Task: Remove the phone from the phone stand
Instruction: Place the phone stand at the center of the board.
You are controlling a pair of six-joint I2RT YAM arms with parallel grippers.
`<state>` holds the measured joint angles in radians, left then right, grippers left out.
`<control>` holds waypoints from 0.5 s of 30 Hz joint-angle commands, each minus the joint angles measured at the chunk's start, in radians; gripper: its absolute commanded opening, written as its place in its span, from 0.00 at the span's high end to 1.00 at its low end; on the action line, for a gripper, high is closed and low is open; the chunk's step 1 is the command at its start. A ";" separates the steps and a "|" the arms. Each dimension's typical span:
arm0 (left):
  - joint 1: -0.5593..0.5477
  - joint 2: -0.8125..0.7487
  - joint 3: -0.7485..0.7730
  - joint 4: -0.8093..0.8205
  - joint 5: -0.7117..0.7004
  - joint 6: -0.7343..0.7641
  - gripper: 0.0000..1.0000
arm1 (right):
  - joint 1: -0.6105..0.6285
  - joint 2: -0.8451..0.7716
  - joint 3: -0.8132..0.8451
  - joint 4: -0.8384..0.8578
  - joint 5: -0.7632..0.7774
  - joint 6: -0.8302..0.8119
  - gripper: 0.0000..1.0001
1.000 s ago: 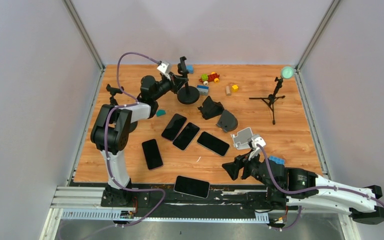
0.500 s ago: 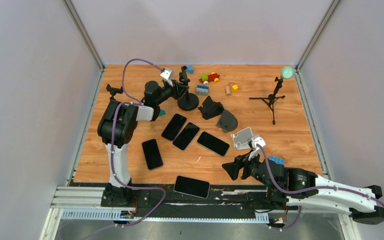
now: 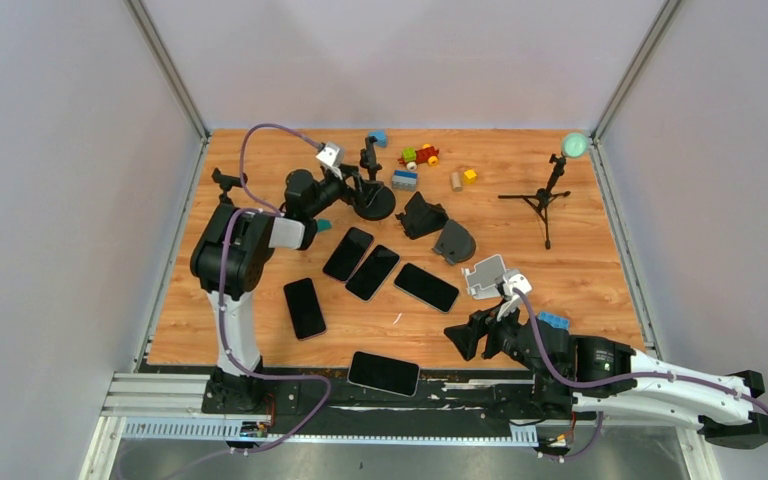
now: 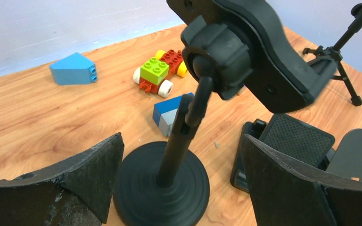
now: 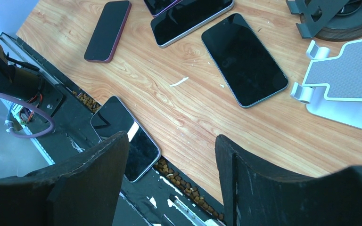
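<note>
The left end effector (image 4: 181,143) is held low at the far left part of the table (image 3: 580,280). Its fingers are spread wide on either side of the black phone stand (image 4: 162,188), whose pole and round base are seen between them. The stand's cradle (image 4: 264,56) is tilted and is viewed from behind, so its front cannot be made out. Five phones (image 3: 372,272) are laid flat on the table. Three are set side by side in the middle, one is placed nearer the left arm, and one is laid at the near edge, partly over the black rail. The right end effector (image 5: 171,141) is held above that near edge, beside a silver stand (image 5: 349,89), with its fingers parted and nothing gripped between them.
</note>
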<state>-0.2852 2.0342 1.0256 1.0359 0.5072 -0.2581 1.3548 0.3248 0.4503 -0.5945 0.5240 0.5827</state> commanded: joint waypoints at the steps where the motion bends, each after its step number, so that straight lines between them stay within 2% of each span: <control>1: 0.006 -0.132 -0.091 0.060 -0.076 0.033 0.01 | -0.001 -0.017 0.028 -0.011 0.029 -0.005 0.31; 8: 0.005 -0.323 -0.248 0.024 -0.193 0.002 0.00 | -0.002 -0.005 0.081 -0.028 -0.018 -0.064 0.31; 12: 0.005 -0.449 -0.347 -0.037 -0.229 -0.052 0.00 | -0.002 0.089 0.116 -0.026 -0.172 -0.135 0.26; 14: 0.002 -0.524 -0.403 -0.100 -0.315 -0.125 0.00 | -0.002 0.177 0.143 -0.012 -0.293 -0.195 0.23; 15: 0.002 -0.573 -0.432 -0.168 -0.339 -0.154 0.00 | -0.001 0.224 0.154 0.003 -0.363 -0.220 0.17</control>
<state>-0.2848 1.5990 0.6651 0.9859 0.3004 -0.3019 1.3533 0.4175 0.5396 -0.6308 0.4068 0.4900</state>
